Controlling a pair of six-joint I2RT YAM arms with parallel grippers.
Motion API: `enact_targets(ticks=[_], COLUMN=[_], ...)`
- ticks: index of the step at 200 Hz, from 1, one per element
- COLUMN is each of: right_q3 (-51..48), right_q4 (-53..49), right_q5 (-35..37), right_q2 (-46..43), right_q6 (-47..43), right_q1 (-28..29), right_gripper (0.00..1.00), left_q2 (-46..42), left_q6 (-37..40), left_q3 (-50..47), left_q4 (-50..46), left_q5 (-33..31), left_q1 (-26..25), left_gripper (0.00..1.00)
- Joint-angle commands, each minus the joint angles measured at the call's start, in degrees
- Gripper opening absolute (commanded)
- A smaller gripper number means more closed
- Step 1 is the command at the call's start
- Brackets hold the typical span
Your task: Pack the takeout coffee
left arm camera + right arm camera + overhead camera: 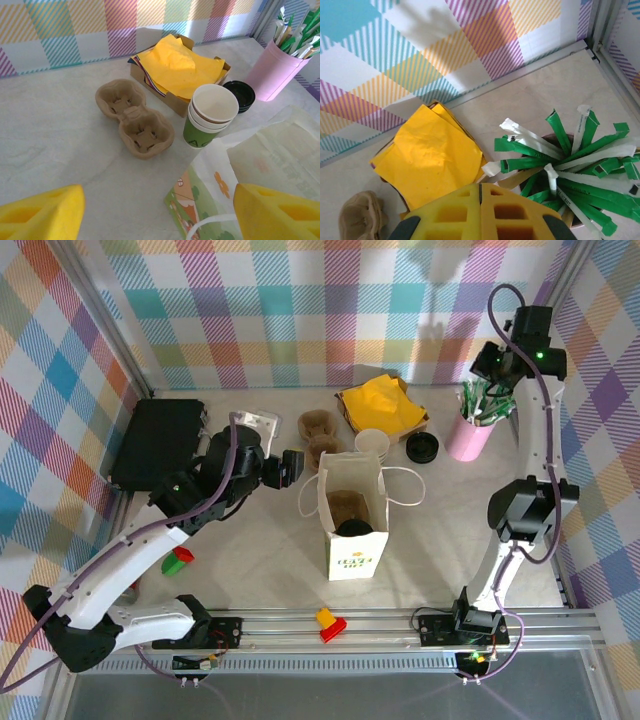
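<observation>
Mostly hidden: the coffee (352, 528) is sitting deep inside the paper bag (356, 558) on the table (250, 570), showing just its black lid. Left gripper (293, 468) is hovering beside the bag, jaws apart. Right gripper (480, 195) is hanging over the pink straw cup (468, 438), jaws together, the cup's rim largely screened by straws.

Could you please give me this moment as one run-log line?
left gripper open beside bag | right gripper shut above straws | lidded cup in bag
</observation>
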Motion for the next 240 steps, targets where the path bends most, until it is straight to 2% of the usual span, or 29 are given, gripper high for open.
enact_targets(ticks=[1, 51, 95, 125, 179, 204, 240], right_q3=[-1.2, -1.5, -4.7, -6.3, -7.7, -11.5, -14.7], right_q4=[-1.2, -2.4, -0.2, 0.5, 1.6, 3.0, 1.2], right_q5=[-1.5, -2.1, -8.6, -15.3, -36.2, -41.2, -38.6], right_q2=[-3.3, -9.3, -17.8, -23.5, -30.4, -34.0, -37.2], right_q6=[0.0, -0.5, -1.0, -0.3, 8.3, 11.5, 10.5], right_q1=[-0.4, -0.3, -0.3, -0.3, 0.5, 4.2, 15.2], right_gripper=[0.00, 0.00, 0.00, 0.00, 0.00, 0.00, 0.00], left_q2=[-3.5, -9.3, -12.4, -13.8, -15.6, -15.7, -15.3], left_q6=[-4.7, -10.9, -13.6, -15.5, -17.4, -17.5, -17.6], left_q3=[-1.0, -5.4, -6.4, -7.1, -8.0, -8.0, -8.2], left_q4=[-2.6, -4.3, -6.8, -8.7, -10.6, -11.0, -10.7], left_q5=[1.5, 0.4, -0.1, -0.4, -1.3, -1.6, -1.4], left_q1=[0.5, 0.5, 0.5, 0.5, 0.5, 0.5, 0.5], left_gripper=[0.78, 0.76, 0.74, 0.72, 0.71, 0.71, 0.70])
